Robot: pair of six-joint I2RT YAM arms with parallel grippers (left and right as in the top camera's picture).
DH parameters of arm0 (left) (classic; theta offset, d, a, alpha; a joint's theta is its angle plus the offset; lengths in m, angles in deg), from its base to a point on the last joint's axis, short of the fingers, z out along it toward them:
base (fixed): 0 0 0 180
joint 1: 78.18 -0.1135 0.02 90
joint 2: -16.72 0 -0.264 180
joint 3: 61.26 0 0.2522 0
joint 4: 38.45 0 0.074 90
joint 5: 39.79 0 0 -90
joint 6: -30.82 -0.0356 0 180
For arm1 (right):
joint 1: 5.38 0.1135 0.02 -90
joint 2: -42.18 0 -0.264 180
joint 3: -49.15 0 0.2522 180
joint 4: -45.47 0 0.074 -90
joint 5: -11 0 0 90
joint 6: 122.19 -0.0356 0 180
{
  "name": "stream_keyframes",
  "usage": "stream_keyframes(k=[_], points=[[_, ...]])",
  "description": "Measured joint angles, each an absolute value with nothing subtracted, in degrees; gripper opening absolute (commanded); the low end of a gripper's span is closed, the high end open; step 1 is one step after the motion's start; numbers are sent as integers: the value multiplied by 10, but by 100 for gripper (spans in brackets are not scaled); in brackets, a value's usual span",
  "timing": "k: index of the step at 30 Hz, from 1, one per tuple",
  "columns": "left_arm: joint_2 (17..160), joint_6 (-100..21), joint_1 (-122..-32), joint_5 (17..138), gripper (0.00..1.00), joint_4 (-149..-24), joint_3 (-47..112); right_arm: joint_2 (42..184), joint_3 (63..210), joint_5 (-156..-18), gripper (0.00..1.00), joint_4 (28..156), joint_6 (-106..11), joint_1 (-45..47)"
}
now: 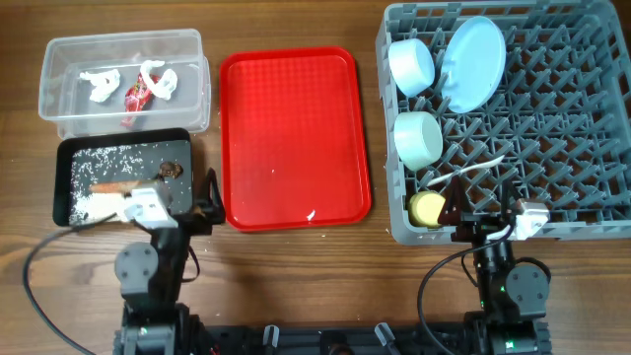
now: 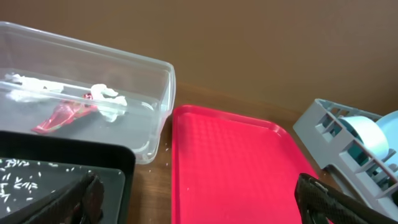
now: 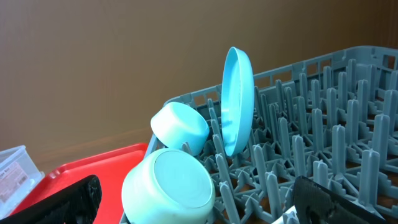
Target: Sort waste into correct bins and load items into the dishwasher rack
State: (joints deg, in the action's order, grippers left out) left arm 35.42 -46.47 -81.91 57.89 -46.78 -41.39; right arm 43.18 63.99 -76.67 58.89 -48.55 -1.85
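Narrow strips of wood table (image 1: 296, 291) part the red tray (image 1: 294, 138) from the tub (image 1: 202, 89) and black tray (image 1: 59, 182) on one side and the rack (image 1: 562, 128) on the other. The left gripper (image 2: 198, 185) and right gripper (image 3: 196, 186) hang at the near edge, jaws wide apart, holding nothing. Wrappers (image 1: 128, 87) lie in the tub, rice (image 1: 108, 156) and carrot (image 1: 113, 185) in the black tray. Only the overhead view shows cup (image 1: 427, 208) and spoon (image 1: 473, 170) racked, while the right wrist view shows the plate (image 3: 237, 99) on edge beside tipped bowls (image 3: 168, 186).

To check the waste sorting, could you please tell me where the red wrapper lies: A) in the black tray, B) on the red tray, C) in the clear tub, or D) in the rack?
C: the red wrapper lies inside the clear tub, between the white wrappers.
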Motion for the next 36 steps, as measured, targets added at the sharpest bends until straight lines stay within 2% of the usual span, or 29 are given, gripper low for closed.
stream_keyframes(k=[11,18,36], points=[[240,-465,-819,573,100,-482,-466,432,640,-767,100,589,-485,-18],[181,-465,-819,569,100,-556,-467,432,640,-767,100,589,-485,-18],[176,-465,-819,569,100,-560,-467,432,640,-766,100,589,-485,-18]])
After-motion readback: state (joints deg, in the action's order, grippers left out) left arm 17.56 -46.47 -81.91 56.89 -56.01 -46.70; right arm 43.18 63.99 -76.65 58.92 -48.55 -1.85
